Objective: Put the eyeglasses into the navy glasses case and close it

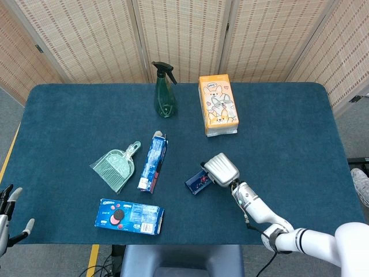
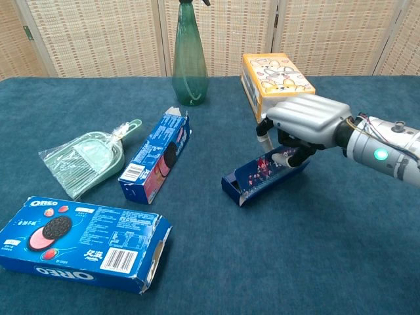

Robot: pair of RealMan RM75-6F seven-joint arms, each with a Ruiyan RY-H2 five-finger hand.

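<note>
The navy glasses case (image 1: 196,183) (image 2: 258,177) lies right of the table's middle, its patterned lid lowered almost flat over the base. The eyeglasses are hidden inside it. My right hand (image 1: 222,169) (image 2: 304,119) rests on the case's far right end, fingers curled down over the lid's edge and holding it. My left hand (image 1: 7,212) hangs off the table's front left corner with its fingers apart, holding nothing; only the head view shows it.
A green spray bottle (image 1: 164,92) and an orange tissue box (image 1: 217,105) (image 2: 275,85) stand at the back. A blue cookie carton (image 1: 153,161), a green dustpan (image 1: 115,167) and an Oreo box (image 1: 130,216) (image 2: 79,243) lie to the left.
</note>
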